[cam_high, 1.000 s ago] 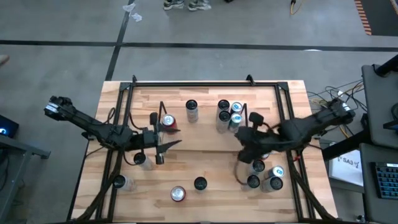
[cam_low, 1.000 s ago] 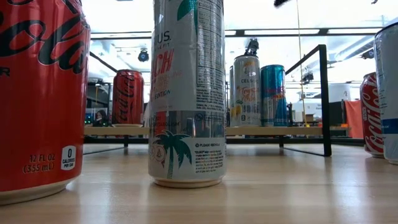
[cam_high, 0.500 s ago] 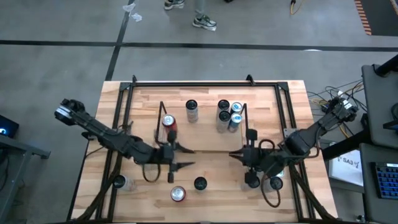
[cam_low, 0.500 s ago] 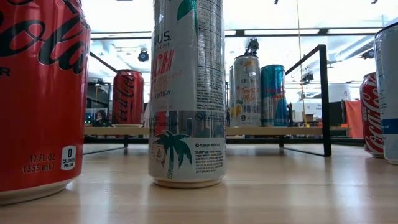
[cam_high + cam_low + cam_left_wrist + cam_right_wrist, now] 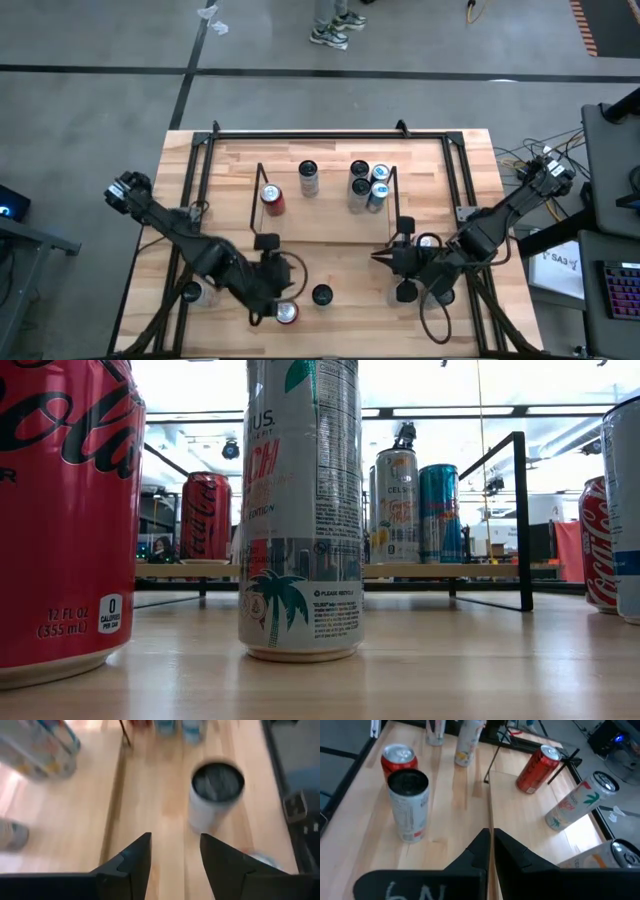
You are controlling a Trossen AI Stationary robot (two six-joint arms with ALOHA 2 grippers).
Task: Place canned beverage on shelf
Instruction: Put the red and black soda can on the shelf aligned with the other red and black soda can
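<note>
Shelf (image 5: 325, 240): low wire rack on wood base, mid-table; holds red can (image 5: 271, 198), dark-topped can (image 5: 308, 176) and a cluster of four at its right end.
Left gripper (image 5: 172, 852): near the table's front edge, fingers partly apart, holding nothing; dark-lidded white can (image 5: 215, 795) stands just ahead of it, apart.
Right gripper (image 5: 489, 842): front right of the table, fingers pressed together, empty, waiting.
Loose cans: red-topped can (image 5: 287, 312) close by the left gripper, others at front left and front right.
Step in hand: likely the approach to a loose can.
Handling advice: centre the can between the fingers, stay level, grip mid-body, avoid nudging neighbours.
</note>
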